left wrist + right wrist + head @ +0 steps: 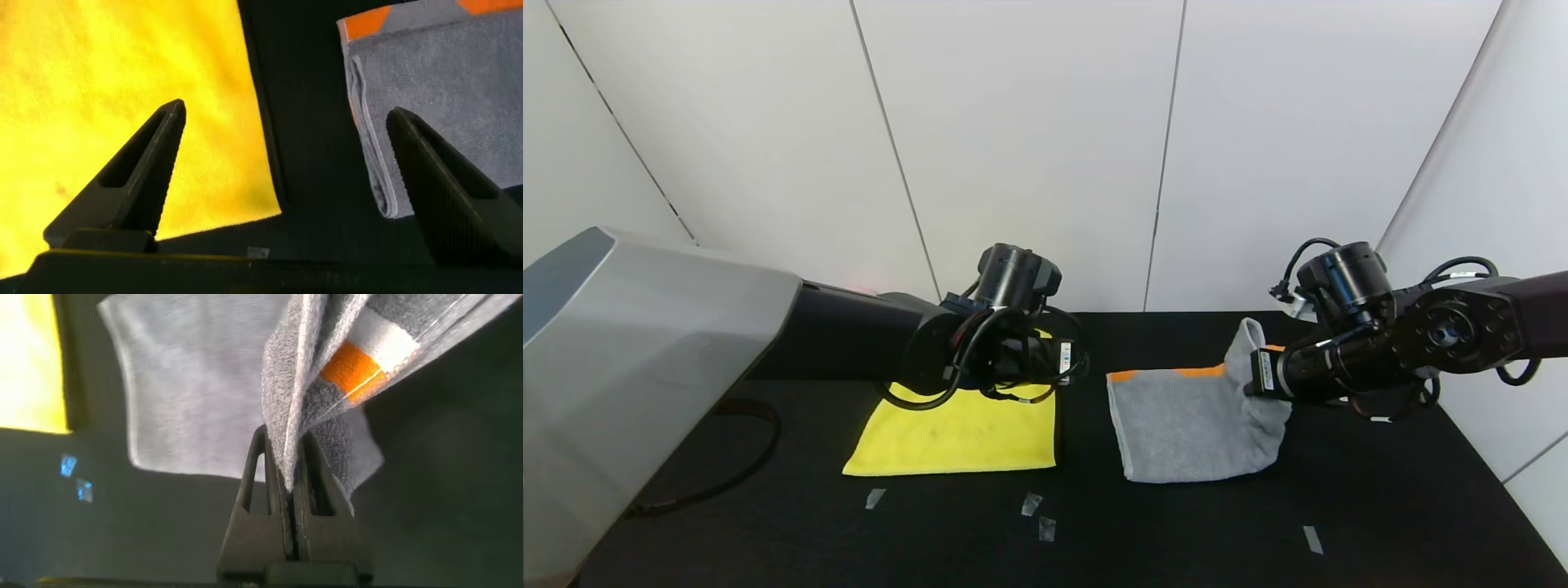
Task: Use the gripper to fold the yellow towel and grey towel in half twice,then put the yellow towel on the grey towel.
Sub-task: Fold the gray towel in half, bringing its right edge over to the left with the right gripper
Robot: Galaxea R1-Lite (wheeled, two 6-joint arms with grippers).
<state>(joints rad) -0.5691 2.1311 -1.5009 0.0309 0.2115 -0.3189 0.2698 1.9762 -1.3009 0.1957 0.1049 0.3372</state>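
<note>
1 grey towel edge sits pinched in the right pincer.

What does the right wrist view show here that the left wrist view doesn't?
Only the right wrist view shows the right gripper shut on a bunched edge of the grey towel, lifting it. Only the left wrist view shows the left gripper open and empty, above the gap between the towels. Both show the yellow towel lying flat beside the grey one on the black table.

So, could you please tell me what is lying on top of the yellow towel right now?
Nothing rests on the yellow towel; the open left end effector only hovers above its edge. The arm hides the towel's far part in the head view.
</note>
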